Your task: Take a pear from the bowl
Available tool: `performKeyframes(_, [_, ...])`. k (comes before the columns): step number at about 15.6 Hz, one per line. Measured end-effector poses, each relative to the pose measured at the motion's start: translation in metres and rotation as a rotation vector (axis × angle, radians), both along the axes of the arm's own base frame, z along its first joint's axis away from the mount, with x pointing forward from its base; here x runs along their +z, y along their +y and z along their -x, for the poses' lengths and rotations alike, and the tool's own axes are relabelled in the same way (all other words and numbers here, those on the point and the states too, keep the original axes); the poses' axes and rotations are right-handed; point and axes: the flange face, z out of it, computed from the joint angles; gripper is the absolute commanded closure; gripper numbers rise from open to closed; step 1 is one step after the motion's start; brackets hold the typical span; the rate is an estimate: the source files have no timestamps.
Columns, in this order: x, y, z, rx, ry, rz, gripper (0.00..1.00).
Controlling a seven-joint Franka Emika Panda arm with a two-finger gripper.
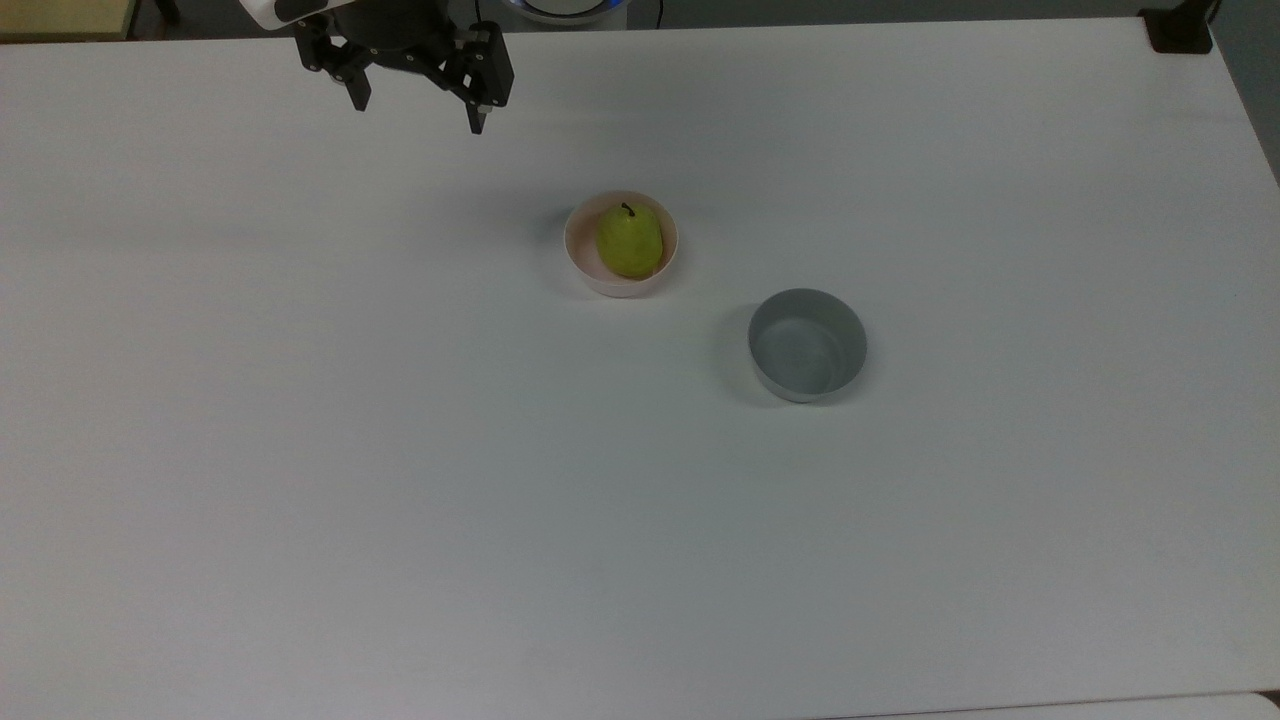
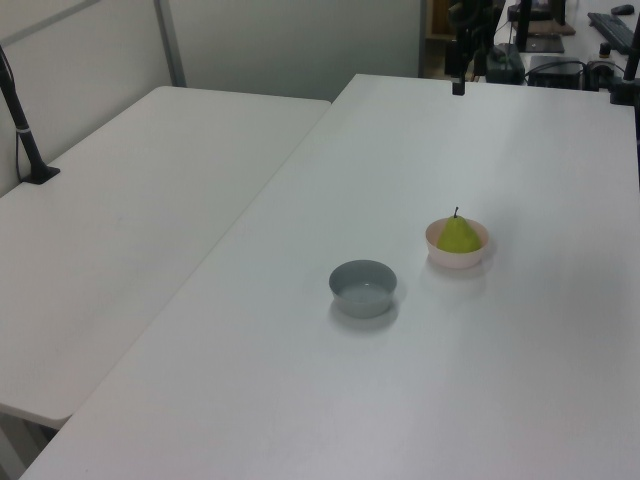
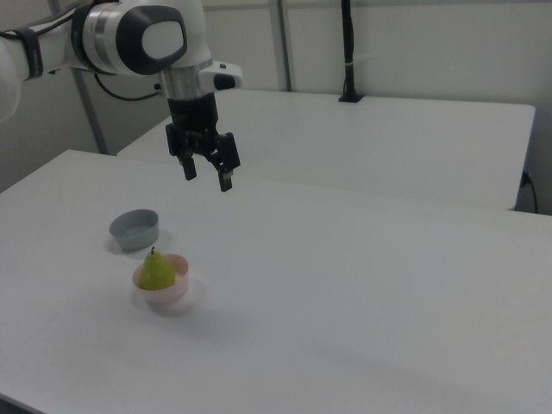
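A yellow-green pear with a short dark stem sits upright in the pale pink bowl near the middle of the white table. My gripper hangs open in the air, high above the table near its far edge, up and to the left of the bowl in the top view. Nothing is between its fingers. In the left view a fingertip shows at the top edge.
A grey bowl stands on the table, down and right of the pink bowl in the top view. A second white table adjoins. A black post rises at the back in the right view.
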Motion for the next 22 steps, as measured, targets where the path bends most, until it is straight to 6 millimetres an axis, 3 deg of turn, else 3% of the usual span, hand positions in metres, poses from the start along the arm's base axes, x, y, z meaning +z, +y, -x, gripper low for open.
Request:
performKeyframes(5, [0.000,0.021,-0.002,0.071,-0.001,-0.038,0.00])
performKeyframes(12, [-0.002,0.106,0.000,0.219,0.005,-0.042,0.00])
performKeyframes(16, [-0.008,0.129,0.001,0.258,0.018,-0.042,0.01])
performKeyframes(19, [-0.034,0.144,-0.002,0.282,0.065,-0.039,0.02])
performKeyframes(22, [-0.081,0.162,-0.006,0.327,0.149,-0.036,0.03])
